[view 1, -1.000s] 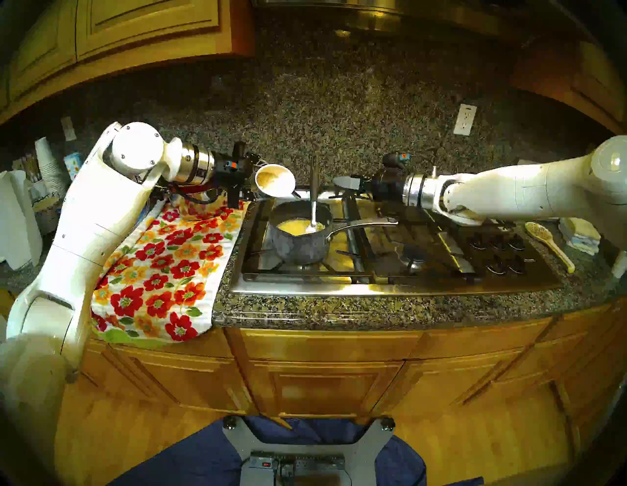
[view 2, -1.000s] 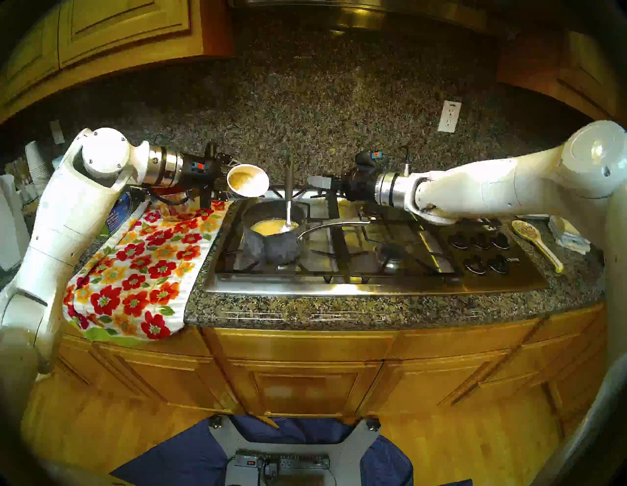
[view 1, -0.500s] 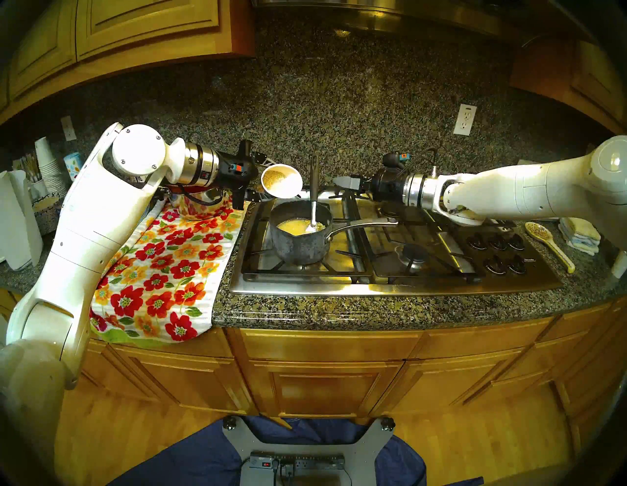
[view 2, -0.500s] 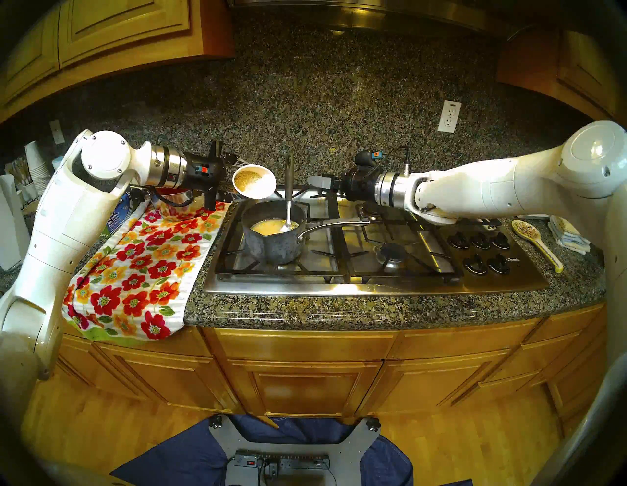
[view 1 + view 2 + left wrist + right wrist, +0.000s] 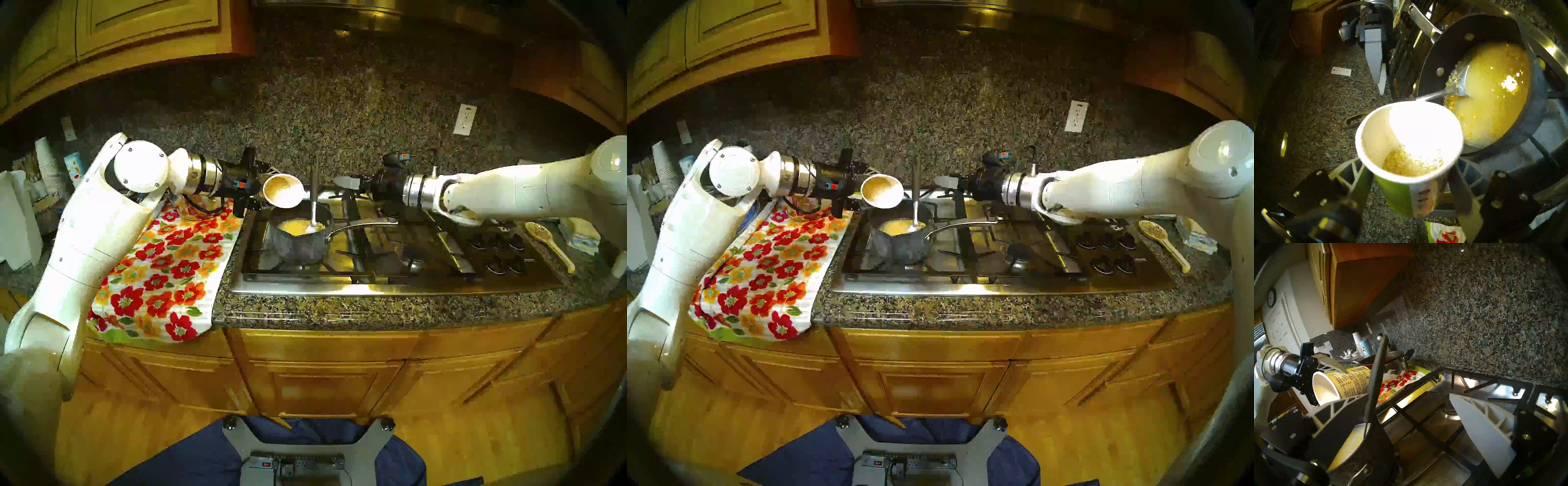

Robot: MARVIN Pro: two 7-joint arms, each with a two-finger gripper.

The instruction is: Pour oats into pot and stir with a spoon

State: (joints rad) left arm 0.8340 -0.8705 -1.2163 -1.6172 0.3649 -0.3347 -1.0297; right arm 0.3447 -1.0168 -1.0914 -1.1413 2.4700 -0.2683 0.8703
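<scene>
You hold the cup tipped in left jaws so oats fall toward pot | right jaws wide, beside spoon, ready to stir

Granite counter, floral towel, gas cooktop, ceramic spoon

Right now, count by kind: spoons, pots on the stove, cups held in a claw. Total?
Spoons: 2 (dark-handled spoon standing in the pot, yellow spoon on the counter)
Pots on the stove: 1 (pot)
Cups in a claw: 1 (cup in the left claw)
Total: 4
</scene>
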